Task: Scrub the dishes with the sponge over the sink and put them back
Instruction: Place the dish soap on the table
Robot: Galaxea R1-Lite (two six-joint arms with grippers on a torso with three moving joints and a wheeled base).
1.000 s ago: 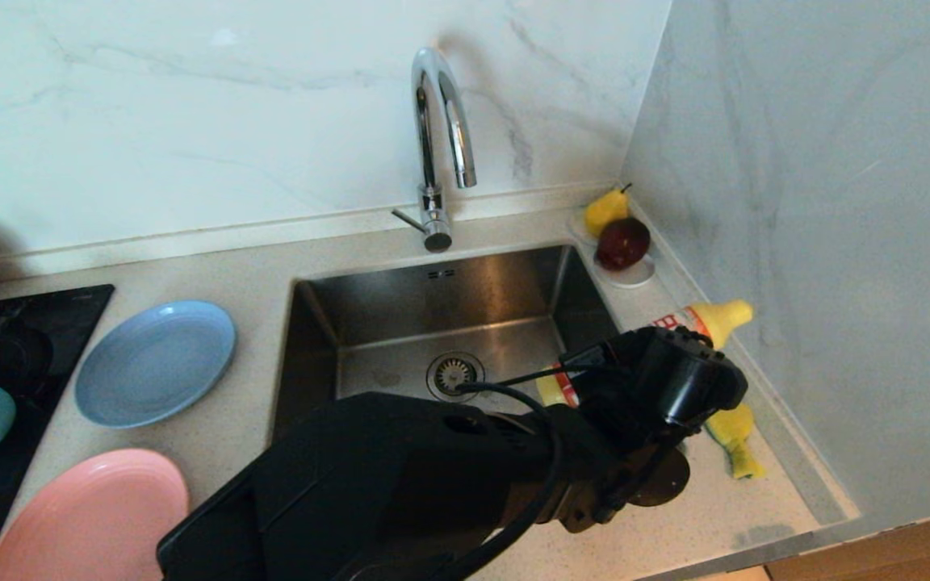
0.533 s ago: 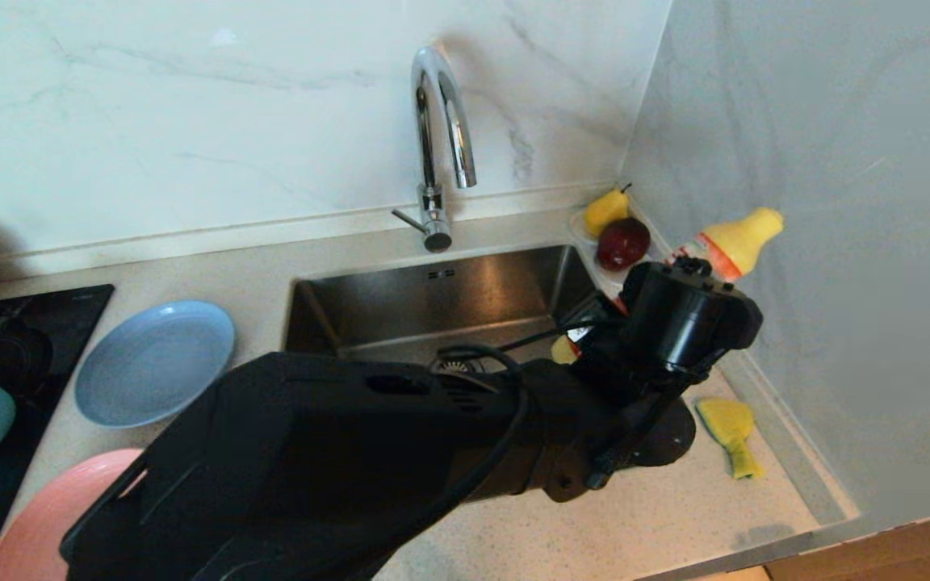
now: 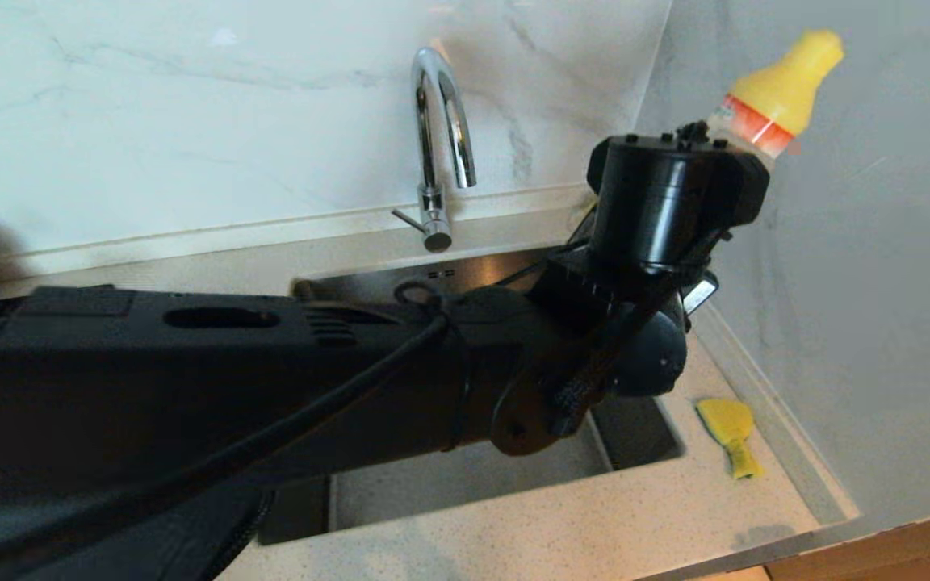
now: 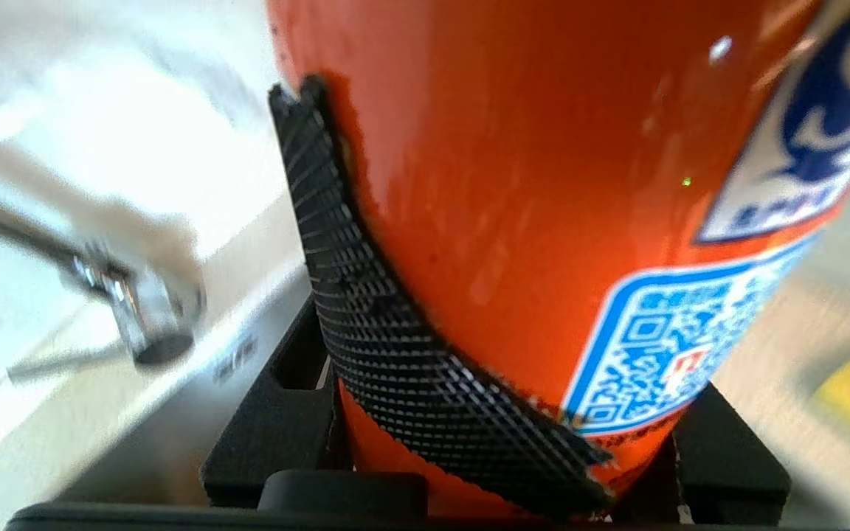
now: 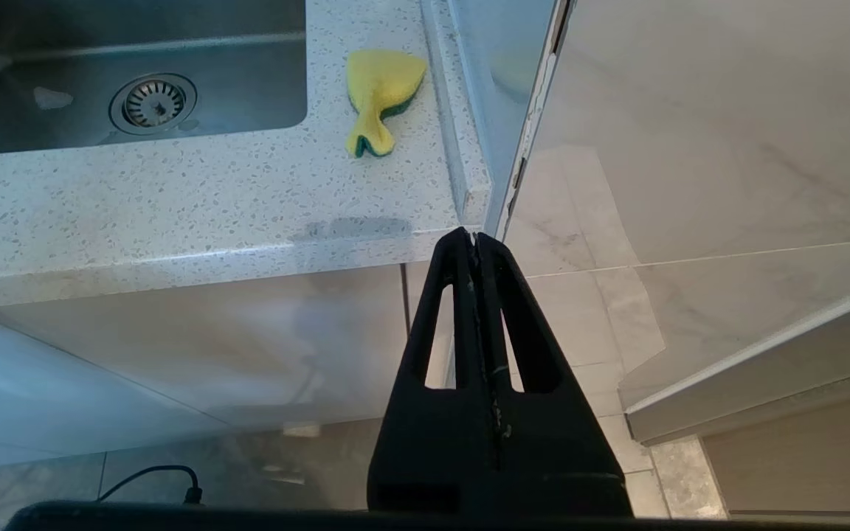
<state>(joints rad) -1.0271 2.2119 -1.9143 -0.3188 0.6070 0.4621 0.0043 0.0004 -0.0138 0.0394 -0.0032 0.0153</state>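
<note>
Left hand [image 4: 469,457] raised one bottle [image 3: 784,89], not the sponge [image 3: 730,432]

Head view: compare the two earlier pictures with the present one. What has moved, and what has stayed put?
The left hand, closed on the orange bottle, has lifted it from beside the sink up toward the wall. The sponge, tap and shut right hand stayed.

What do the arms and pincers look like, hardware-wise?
Left arm: chunky matte black housing with slots, a black cable looped along it, a round wrist joint and a black camera block. Left pincer: black cross-hatched pads. Right pincer: two slim black tapered fingers with slot cutouts.
</note>
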